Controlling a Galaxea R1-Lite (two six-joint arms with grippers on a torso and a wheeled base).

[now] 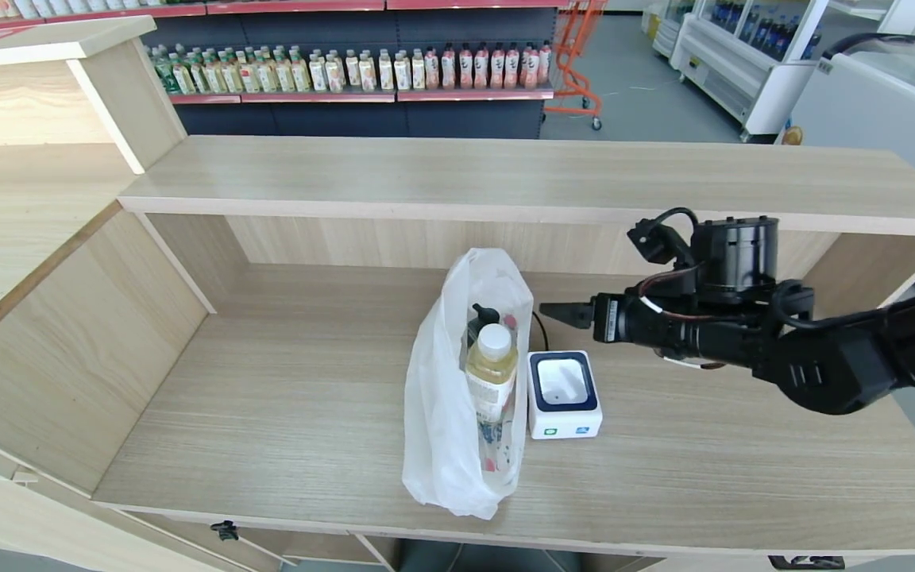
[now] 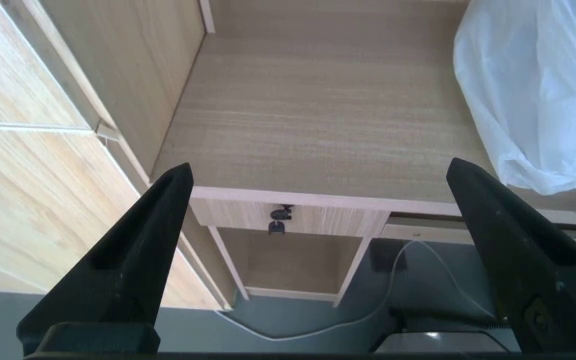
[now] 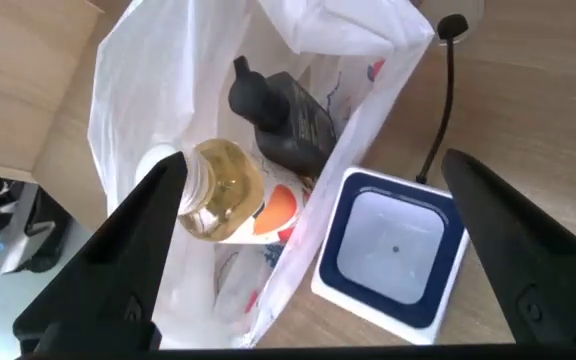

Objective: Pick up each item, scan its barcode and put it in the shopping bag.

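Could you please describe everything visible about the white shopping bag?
The shopping bag is thin, translucent white plastic, crinkled, standing upright with its mouth open on the wooden counter. A yellow drink bottle and a dark bottle stand inside. It sits close beside the scanner, apparently touching it.

The right arm (image 1: 886, 342) comes in from the robot's right and lies about level, with its wrist (image 1: 696, 330) straight. The right gripper (image 1: 567, 314) points toward the robot's left. Its fingers (image 3: 118, 270) are spread wide with nothing between them. The left gripper (image 2: 318, 170) likewise has its fingers (image 2: 128, 260) wide apart and empty.
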